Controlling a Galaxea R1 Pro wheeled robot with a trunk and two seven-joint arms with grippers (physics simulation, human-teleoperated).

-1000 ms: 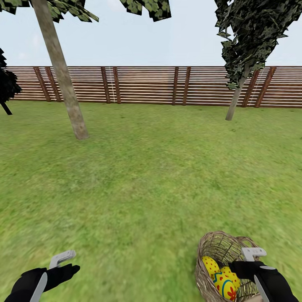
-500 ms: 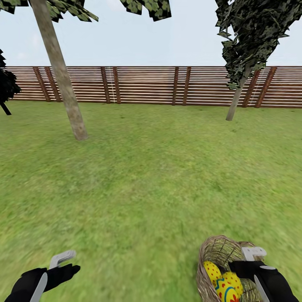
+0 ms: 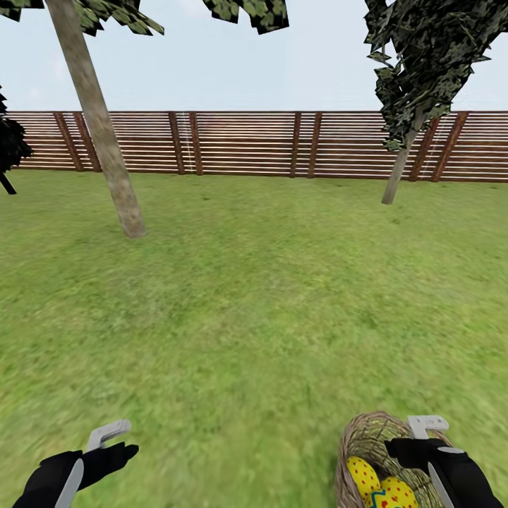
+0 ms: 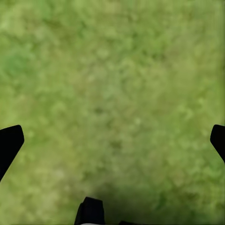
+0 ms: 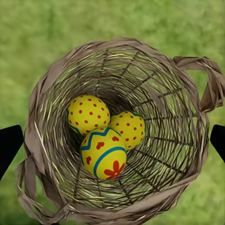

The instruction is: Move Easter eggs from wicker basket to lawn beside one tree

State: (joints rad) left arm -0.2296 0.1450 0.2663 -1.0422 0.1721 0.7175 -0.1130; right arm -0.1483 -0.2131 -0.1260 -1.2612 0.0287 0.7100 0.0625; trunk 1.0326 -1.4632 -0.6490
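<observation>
Item: right end effector point(image 3: 422, 432). You have it poised directly above the basket point(image 5: 117, 206), fingers spread wide, nothing held.

Item: eggs point(image 5: 105, 133). All three lie clustered and touching at the basket's bottom, straight below the right end effector: a red-dotted one, a second dotted one, and one with a teal zigzag.

Item: left end effector point(image 3: 106, 437). Wide apart, empty, over bare lawn point(image 4: 112, 84), well apart from the basket.

Change: over the last second the basket has slid lower in the head view and the fence and trees have crept slightly, so the camera has shifted; the arms keep their places. No egg has left the basket.

Item: tree point(image 3: 106, 162). Slanted pale trunk, far ahead and to the left of both end effectors.

Meaning for you: nothing delivered yet; the likely next step is a descent onto one egg, then a long carry to the trunk.
</observation>
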